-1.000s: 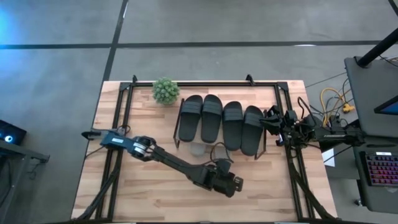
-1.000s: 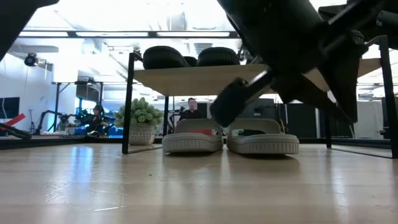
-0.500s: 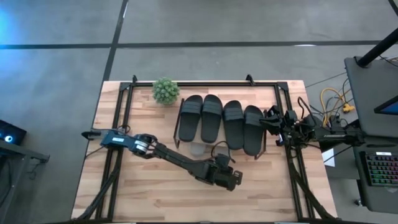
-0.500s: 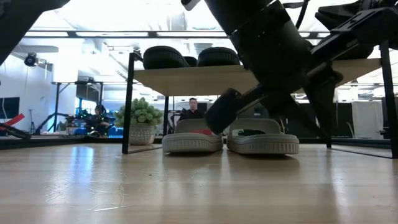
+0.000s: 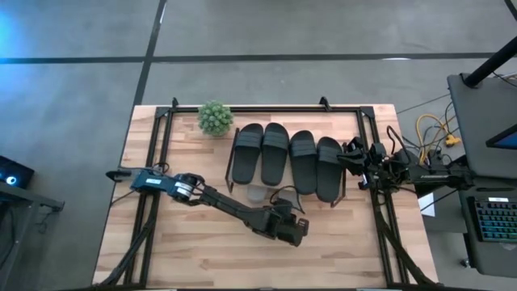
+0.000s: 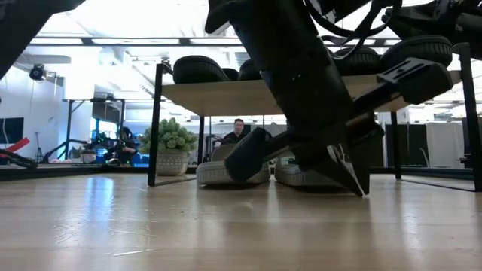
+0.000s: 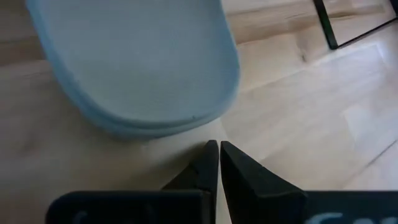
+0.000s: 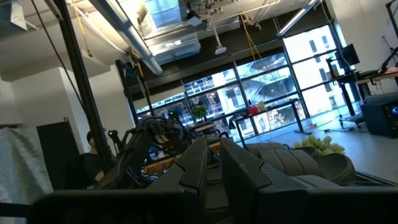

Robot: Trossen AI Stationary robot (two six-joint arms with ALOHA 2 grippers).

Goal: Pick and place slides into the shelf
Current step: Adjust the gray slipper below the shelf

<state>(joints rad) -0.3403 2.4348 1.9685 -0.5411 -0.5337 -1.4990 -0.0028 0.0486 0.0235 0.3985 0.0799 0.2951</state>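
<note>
1. Four black slides (image 5: 289, 160) are seen side by side on the shelf (image 6: 226, 95), their long axes running from the table's front to its far edge; the board itself is almost wholly hidden beneath them in the high view.
2. Two pale slides (image 6: 226, 172) lie on the table (image 5: 178, 242) under the shelf; which way they point cannot be told.
3. The left gripper (image 7: 214, 167) is held low in front of the shelf, fingers pressed together on nothing, just beside the rounded end of a pale slide (image 7: 137, 68).
4. Bare tabletop is left open to the front and to the left of that arm.
5. The right gripper (image 8: 211, 163) is parked at the shelf's right end, fingers closed and empty.
6. A potted plant (image 5: 215, 118) stands near the far-left corner.
7. In the low view, the pale pair is largely blocked by the left arm.
</note>
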